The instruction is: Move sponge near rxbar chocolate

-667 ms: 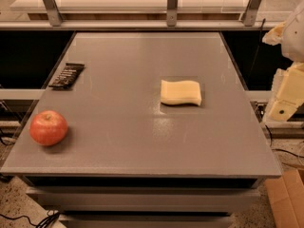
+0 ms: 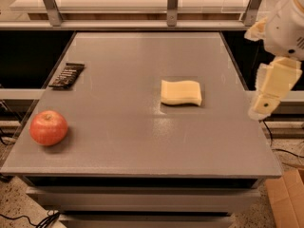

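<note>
Three objects lie on the grey counter (image 2: pixel 142 151): the sponge (image 2: pixel 181 92), the rxbar chocolate (image 2: pixel 67 75) and a red apple (image 2: pixel 48 128).

Pincer: the pincer (image 2: pixel 265 101) hangs at the far right of the view on the pale arm and points downward. Its lower end overlaps the counter's right edge line. It holds nothing and touches nothing. It is spread wide.

Sponge: it lies flat, right of the counter's centre, with its long side running left to right. It is to the left of the pincer and apart from it, with a strip of bare counter between them. It sits closer to the right edge than to the left.

Rxbar chocolate: it lies flat at the left edge, in the rear half, well apart from the sponge and set at a slight angle to the edge.

Apple: it stands near the front left corner, forward of the bar and apart from it.

Open room: a broad stretch of bare surface runs between sponge and bar. The rear edge meets a metal rail with uprights (image 2: pixel 172 4). A cardboard box (image 2: pixel 287 198) sits on the floor off the front right corner.
</note>
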Available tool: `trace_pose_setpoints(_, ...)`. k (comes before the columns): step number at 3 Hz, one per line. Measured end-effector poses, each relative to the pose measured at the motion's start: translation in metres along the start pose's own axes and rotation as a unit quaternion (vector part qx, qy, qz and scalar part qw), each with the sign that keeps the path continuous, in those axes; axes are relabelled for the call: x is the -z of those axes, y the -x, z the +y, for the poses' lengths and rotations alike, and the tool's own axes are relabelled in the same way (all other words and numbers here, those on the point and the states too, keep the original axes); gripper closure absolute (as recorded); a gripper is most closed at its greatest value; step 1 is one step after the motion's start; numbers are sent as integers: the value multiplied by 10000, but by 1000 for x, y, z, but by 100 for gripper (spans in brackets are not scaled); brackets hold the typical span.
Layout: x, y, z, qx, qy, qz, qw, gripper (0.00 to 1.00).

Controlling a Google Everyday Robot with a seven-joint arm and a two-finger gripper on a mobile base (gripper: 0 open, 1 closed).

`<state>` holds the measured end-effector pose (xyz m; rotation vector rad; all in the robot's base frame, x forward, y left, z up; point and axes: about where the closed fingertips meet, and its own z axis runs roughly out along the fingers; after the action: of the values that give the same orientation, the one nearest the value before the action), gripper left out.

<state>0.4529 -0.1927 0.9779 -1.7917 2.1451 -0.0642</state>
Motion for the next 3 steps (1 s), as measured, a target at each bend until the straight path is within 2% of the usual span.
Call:
trace_pose_setpoints(1,-25,40,-9,564,173,-150,9981,0)
trace_pose_setpoints(2,-54,75,-16,1030,311,-195,9940,0)
trace_pose_setpoints(3,-84,99,-21,1306,365,-106,9907,0)
